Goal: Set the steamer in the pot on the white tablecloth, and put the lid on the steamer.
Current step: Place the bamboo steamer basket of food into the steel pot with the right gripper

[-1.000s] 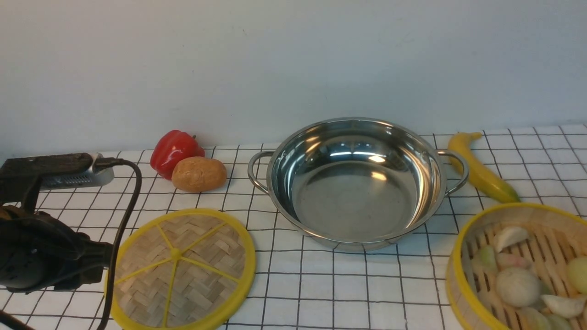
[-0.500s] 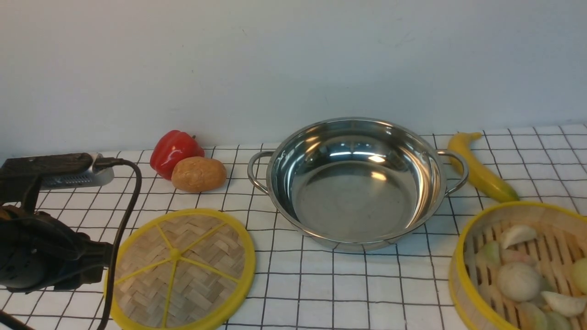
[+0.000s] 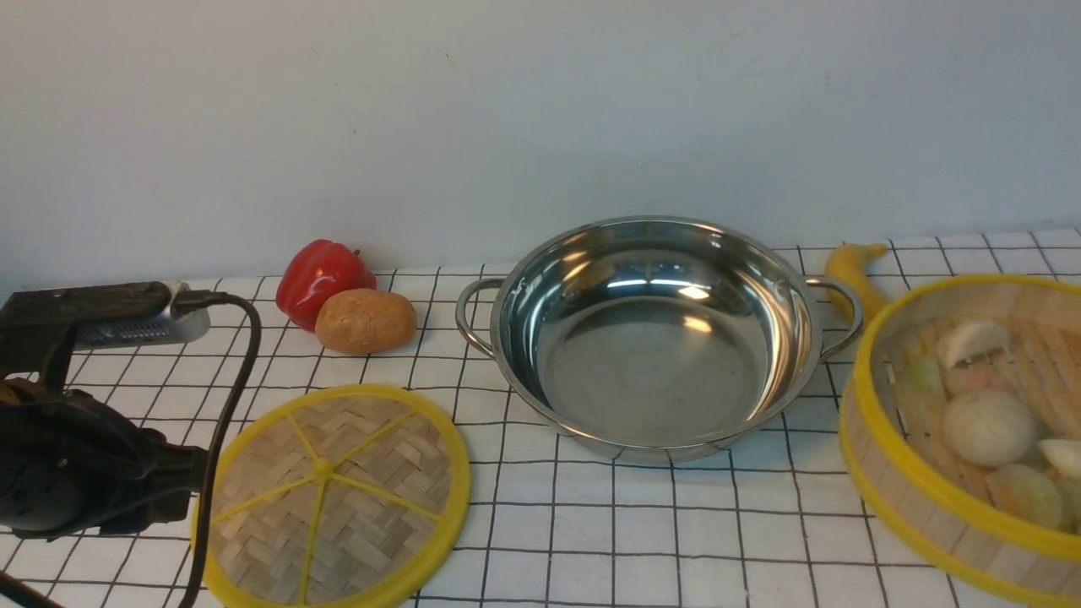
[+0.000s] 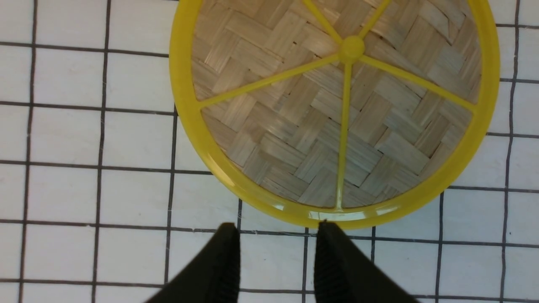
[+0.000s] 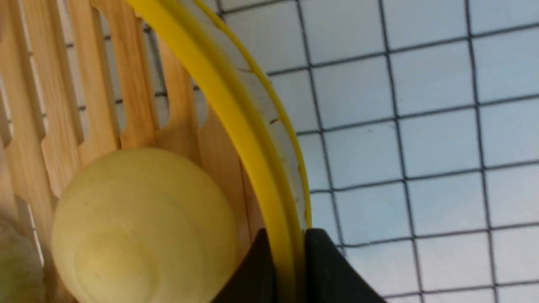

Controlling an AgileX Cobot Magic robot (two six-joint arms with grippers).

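The steamer (image 3: 933, 522), a bamboo basket with a yellow rim and pale buns inside, hangs tilted above the white tablecloth (image 3: 591, 523) at the far right, beside the pot. My right gripper (image 5: 284, 240) is shut on the steamer's rim (image 5: 236, 113), one finger inside next to a round bun (image 5: 139, 223) and one outside. The shiny steel pot (image 3: 650, 371) stands empty in the middle. The woven lid (image 3: 329, 498) lies flat at the front left. My left gripper (image 4: 278, 229) is open just short of the lid's rim (image 4: 320, 212), holding nothing.
A red pepper (image 3: 321, 274) and a potato (image 3: 366, 320) lie left of the pot near the wall. A yellow banana-shaped vegetable (image 3: 853, 266) is half hidden behind the steamer. A camera and its black cable (image 3: 228, 397) sit on the left arm (image 3: 76, 481).
The steamer has risen off the cloth and tipped, its left side now covering most of the yellow vegetable. The right gripper has closed on its rim. The left arm and the lid have not moved.
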